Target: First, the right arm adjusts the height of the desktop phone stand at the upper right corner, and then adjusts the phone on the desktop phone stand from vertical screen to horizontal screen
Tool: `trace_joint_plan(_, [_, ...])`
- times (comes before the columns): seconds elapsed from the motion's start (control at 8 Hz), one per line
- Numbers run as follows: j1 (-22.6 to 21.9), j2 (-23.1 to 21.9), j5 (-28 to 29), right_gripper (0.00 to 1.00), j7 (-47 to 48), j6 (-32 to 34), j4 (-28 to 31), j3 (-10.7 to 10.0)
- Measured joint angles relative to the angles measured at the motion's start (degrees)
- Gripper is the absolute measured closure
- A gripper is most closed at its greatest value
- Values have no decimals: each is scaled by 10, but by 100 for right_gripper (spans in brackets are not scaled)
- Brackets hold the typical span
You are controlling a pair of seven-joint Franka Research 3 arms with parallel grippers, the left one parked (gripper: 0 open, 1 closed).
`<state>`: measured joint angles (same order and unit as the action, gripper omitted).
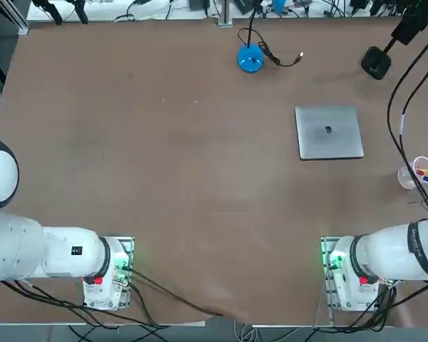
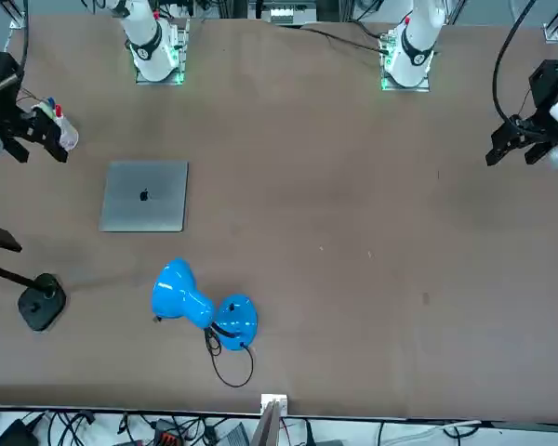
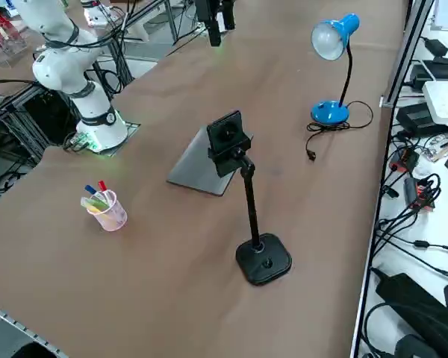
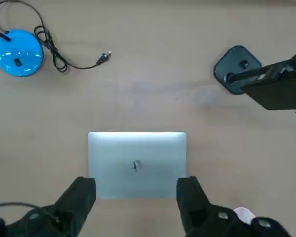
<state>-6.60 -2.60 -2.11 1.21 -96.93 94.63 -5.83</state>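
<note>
Hovering above the tabletop (image 2: 288, 186), the right gripper (image 4: 136, 183) of the white right arm (image 1: 396, 251) holds its two fingers wide apart, with nothing clamped between them. Outward from it, toward the table's far side, lies a closed silver laptop (image 4: 137, 163), which shows in the wrist view through the space between the fingers, an Apple logo on its lid the one brand mark that can be made out. Farther out from the gripper and to its right stands the black desktop phone stand (image 3: 263, 259), its rounded base flat on the table and its slim arm rising at a tilt. The phone (image 3: 228, 134), a dark slab, sits at the top of that arm, above the table and apart from the gripper; no writing can be read on it. Well out to the gripper's left is the blue lamp (image 3: 330, 112), near the far edge, its cord (image 1: 274, 57) looped beside the base. Near the gripper, a pale cup of markers (image 3: 110, 212) is partly hidden by a finger in the wrist view. Bare tabletop separates the laptop from the stand's base, with a wider open stretch left of the gripper, past the laptop.
</note>
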Motion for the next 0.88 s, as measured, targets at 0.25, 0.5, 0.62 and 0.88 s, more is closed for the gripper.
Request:
trace_joint_plan(0.25, [46,10,2,0,0,-7,-19,-6])
trace_joint_plan(0.5, [96,41,4,0,-1,-11,-70,-12])
trace_joint_plan(0.62, [123,60,5,0,-1,-13,-96,-13])
trace_joint_plan(0.88, [169,117,31,0,-4,-21,-166,-15])
